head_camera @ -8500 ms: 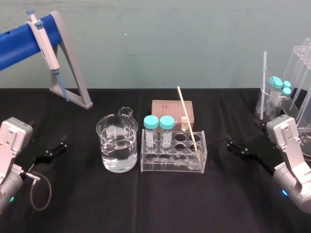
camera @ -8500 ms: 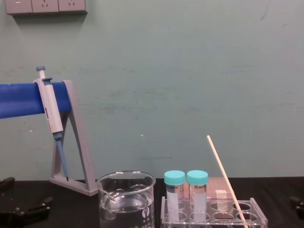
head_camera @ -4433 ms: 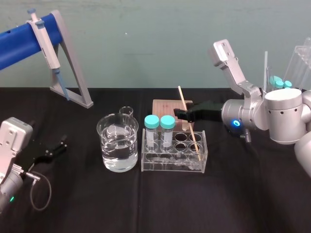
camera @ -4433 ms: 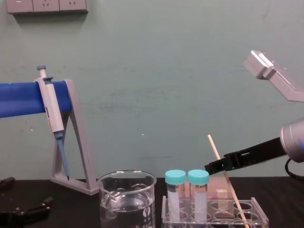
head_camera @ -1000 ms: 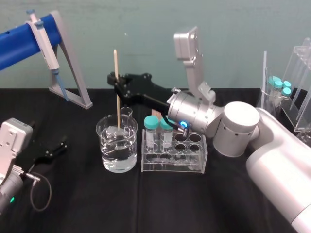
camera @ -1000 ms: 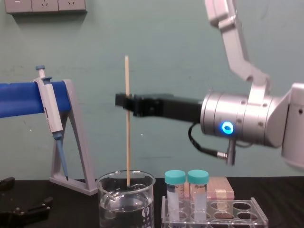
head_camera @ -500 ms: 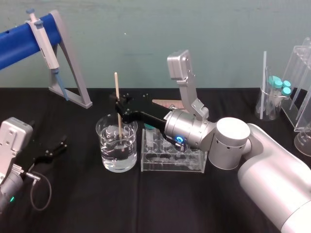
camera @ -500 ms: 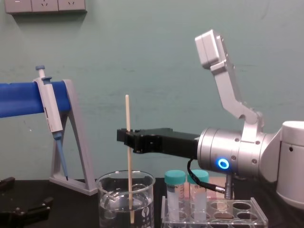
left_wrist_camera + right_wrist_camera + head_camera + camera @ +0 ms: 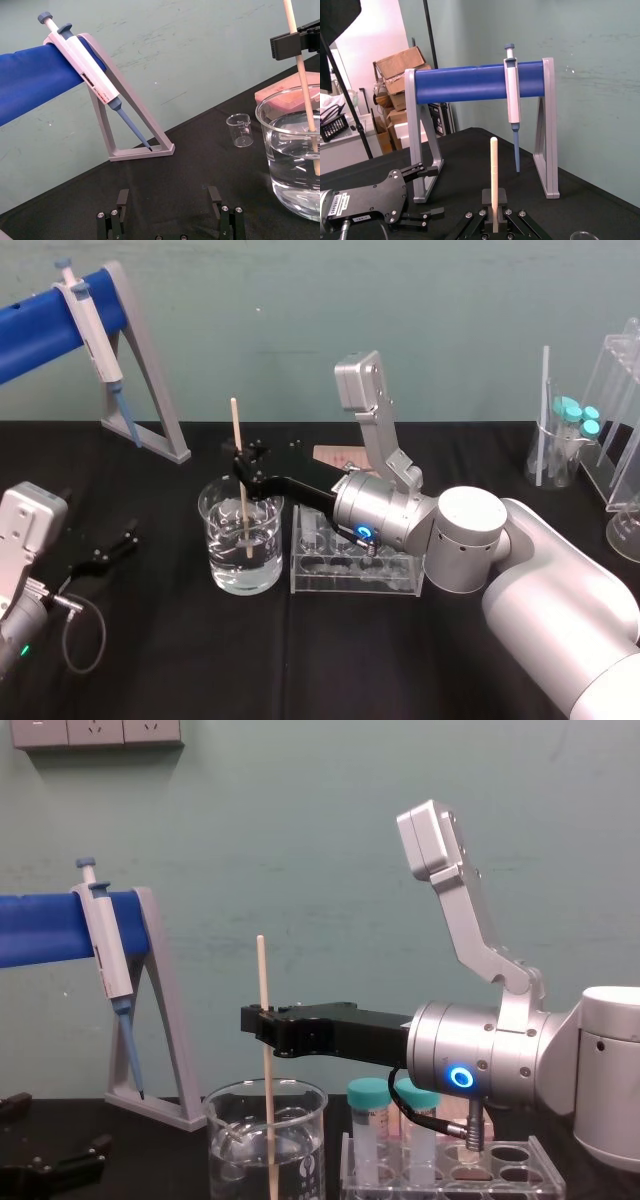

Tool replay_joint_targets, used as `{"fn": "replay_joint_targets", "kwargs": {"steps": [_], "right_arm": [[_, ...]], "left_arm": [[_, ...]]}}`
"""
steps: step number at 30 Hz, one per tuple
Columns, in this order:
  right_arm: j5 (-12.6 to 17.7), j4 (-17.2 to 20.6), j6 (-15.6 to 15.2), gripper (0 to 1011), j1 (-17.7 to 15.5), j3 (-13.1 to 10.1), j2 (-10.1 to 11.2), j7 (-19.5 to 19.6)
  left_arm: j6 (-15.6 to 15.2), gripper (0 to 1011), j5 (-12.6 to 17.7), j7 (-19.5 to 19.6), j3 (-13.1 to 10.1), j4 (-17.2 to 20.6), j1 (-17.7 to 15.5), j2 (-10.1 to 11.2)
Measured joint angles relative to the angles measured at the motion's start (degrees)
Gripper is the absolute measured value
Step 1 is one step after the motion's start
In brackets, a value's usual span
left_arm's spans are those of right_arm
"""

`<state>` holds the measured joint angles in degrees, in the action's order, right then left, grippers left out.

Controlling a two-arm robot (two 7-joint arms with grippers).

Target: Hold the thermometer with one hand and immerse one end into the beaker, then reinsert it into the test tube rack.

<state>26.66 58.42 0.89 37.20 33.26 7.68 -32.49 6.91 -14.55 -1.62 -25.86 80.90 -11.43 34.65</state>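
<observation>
The thermometer stands lower than half a second earlier, upright, with its lower end under the water in the beaker. Near left, the left hand lies on the desk, fingers wide apart. The right hand clamps the thermometer above the beaker's rim. The test tube rack is just right of the beaker. Far left stands the pipette stand.

Thermometer: one; large beaker: one; small beaker: one; test tube rack: one, holding two teal-capped tubes; pipette: one; pipette stand: one; pink box: one; wall sockets: three, cut off by the top edge; grippers: two, namely the left gripper and the right gripper; glass holder at far right: one, with four teal caps countable.
</observation>
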Motion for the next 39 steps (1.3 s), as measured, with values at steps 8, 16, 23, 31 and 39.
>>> {"fn": "replay_joint_targets", "kwargs": {"steps": [8, 16, 23, 31, 39], "right_arm": [[0.07, -0.08, 0.0, 47, 0.01, 0.01, 0.03, 0.0], [0.15, -0.13, 0.0, 47, 0.03, 0.04, 0.04, -0.02], [0.2, -0.16, 0.01, 47, 0.03, 0.04, 0.04, -0.05], [0.23, -0.19, 0.03, 47, 0.03, 0.04, 0.04, -0.06], [0.24, -0.19, 0.05, 47, 0.03, 0.04, 0.04, -0.06]], "left_arm": [[0.0, 1004, 0.0, 0.0, 0.0, 0.0, 0.0, 0.0], [0.0, 1004, 0.0, 0.0, 0.0, 0.0, 0.0, 0.0], [0.0, 1004, 0.0, 0.0, 0.0, 0.0, 0.0, 0.0], [0.0, 1004, 0.0, 0.0, 0.0, 0.0, 0.0, 0.0], [0.0, 1004, 0.0, 0.0, 0.0, 0.0, 0.0, 0.0]]}}
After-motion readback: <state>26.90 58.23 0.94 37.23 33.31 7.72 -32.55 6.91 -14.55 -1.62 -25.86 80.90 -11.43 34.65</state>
